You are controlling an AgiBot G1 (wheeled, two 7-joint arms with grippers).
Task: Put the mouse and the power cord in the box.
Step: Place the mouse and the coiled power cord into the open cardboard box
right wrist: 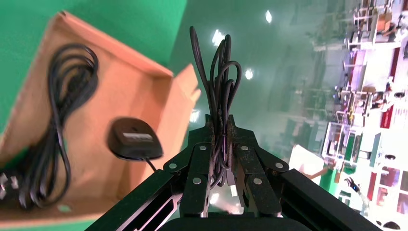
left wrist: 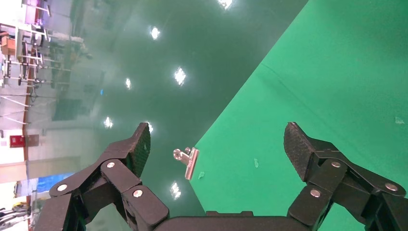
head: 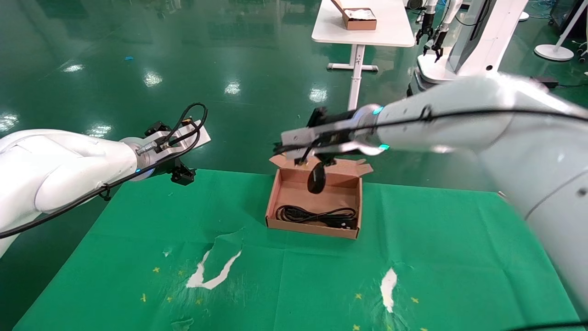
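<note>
The box (head: 277, 193) stands open on the green cloth, its lid flap at the far side. The power cord (head: 317, 215) lies coiled along its near wall; in the right wrist view the power cord (right wrist: 57, 115) lies on the floor of the box (right wrist: 139, 82). My right gripper (head: 305, 156) hovers over the box, shut on the mouse's bundled thin wire (right wrist: 219, 72). The mouse (head: 316, 179) dangles from it just above the box floor, and the right wrist view shows the mouse (right wrist: 134, 138) beside my right gripper (right wrist: 222, 122). My left gripper (head: 172, 151) hangs open and empty at the table's far left edge.
The green cloth (head: 413, 257) has torn patches showing white (head: 216, 273) near the front. A metal clip (left wrist: 187, 161) holds the cloth at the far left edge, below my left gripper (left wrist: 216, 137). Behind, a white table carries a smaller brown box (head: 359, 18), and another robot (head: 459, 41) stands nearby.
</note>
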